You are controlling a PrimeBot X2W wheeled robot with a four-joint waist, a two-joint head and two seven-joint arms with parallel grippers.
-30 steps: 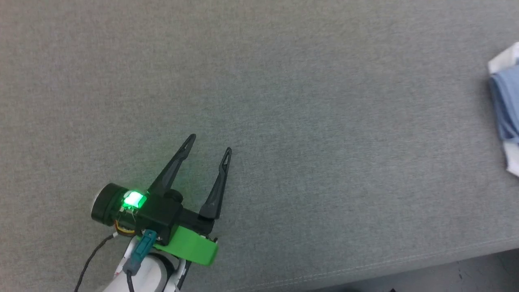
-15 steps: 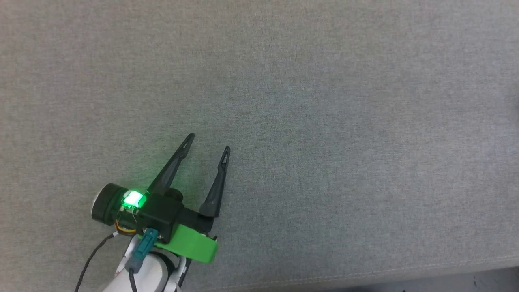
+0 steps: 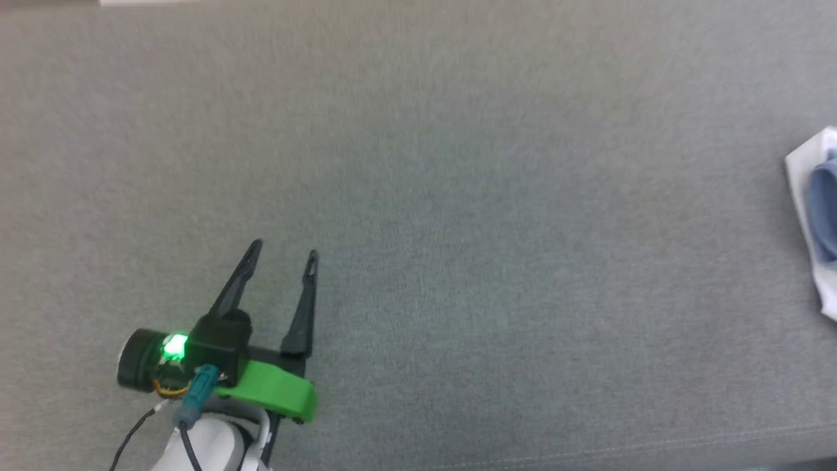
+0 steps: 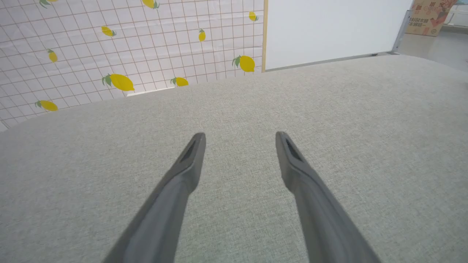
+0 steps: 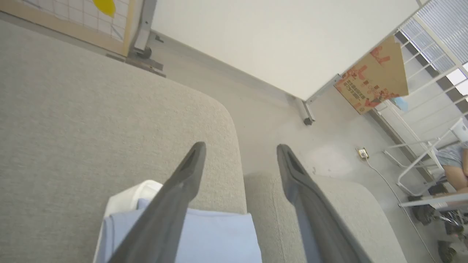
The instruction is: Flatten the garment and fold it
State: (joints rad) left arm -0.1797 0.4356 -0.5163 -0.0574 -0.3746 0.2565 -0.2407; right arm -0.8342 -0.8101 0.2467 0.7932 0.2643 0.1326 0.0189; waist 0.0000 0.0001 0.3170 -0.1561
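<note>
Both claws are spread wide with nothing in them. The left gripper (image 3: 284, 248) hovers low over bare grey cushion (image 3: 458, 196), well away from the work. In its wrist view the right gripper (image 5: 241, 145) has its fingers parted above the garment (image 5: 219, 237), with no fabric between them. The garment lies as a compact light blue stack at the far right end of the cushion, close to the rounded corner where a second cushion begins. In the head view it is cut off by the picture's right edge. A white piece (image 5: 128, 197) sits along its border; it may be the collar band or something underneath, and the view is too partial to say which. Judging by that tidy, squared shape, the fold looks made and the set-down is done, with the right arm now withdrawing. The next move calls for drawing the right arm, already up and clear, back to rest.
</note>
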